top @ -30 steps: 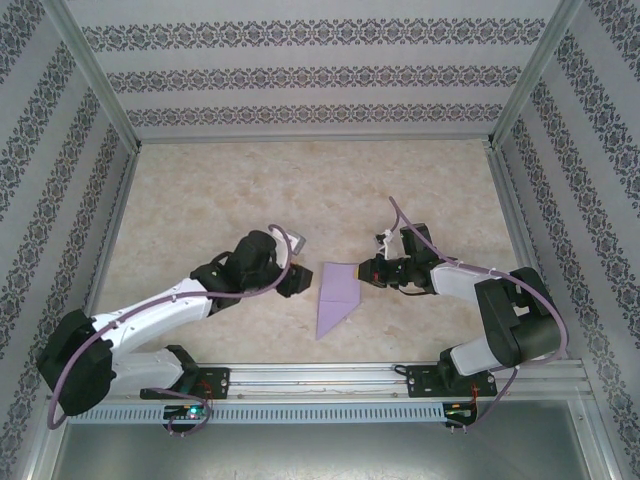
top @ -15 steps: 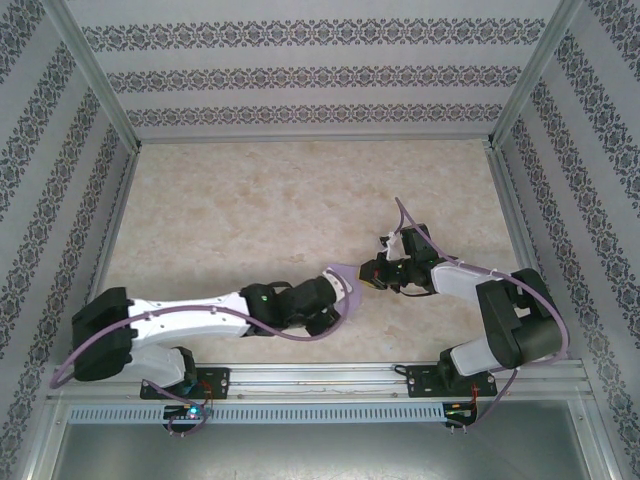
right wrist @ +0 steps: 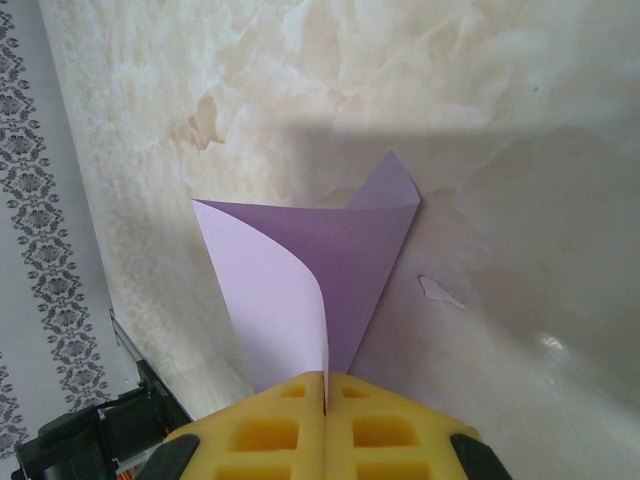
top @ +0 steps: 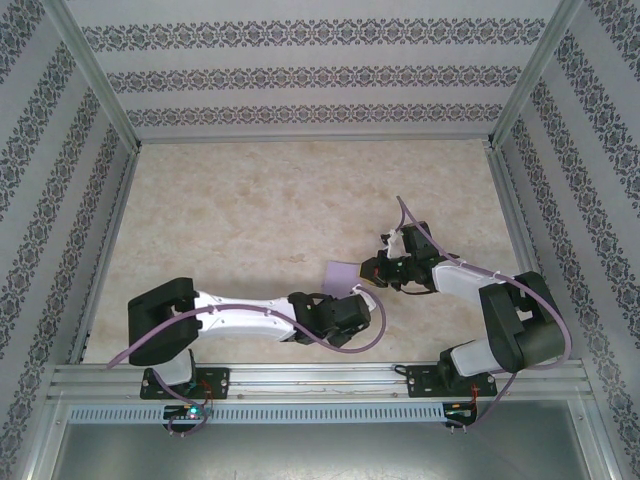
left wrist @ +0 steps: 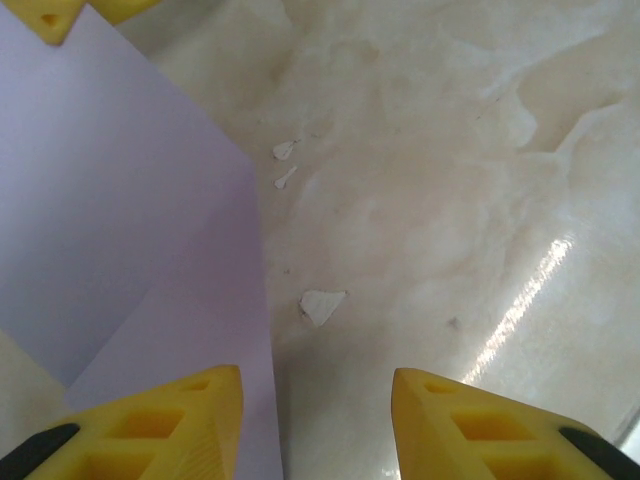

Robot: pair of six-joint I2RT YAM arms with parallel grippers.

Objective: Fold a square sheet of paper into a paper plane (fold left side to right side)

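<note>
The square sheet of paper [right wrist: 340,255], lavender and partly folded, narrows toward my right gripper [right wrist: 325,385], which is shut on its edge, with one layer curling up. In the top view a small part of the paper [top: 339,271] shows between the two grippers, and my right gripper [top: 369,271] meets its right side. My left gripper [top: 352,303] sits over the paper's near part and hides it. In the left wrist view that gripper [left wrist: 315,395] is open, with the paper [left wrist: 130,200] lying flat beneath its left finger and bare table in the gap.
The marbled table top [top: 280,200] stretches away behind the arms. Patterned walls [top: 300,75] and metal frame posts enclose it. The left arm lies low along the near rail [top: 320,375]. Small white flecks [left wrist: 320,303] lie on the table beside the paper's edge.
The left arm has swung right along the near edge and now covers the paper's lower tip. The right gripper kept its hold and barely moved.
</note>
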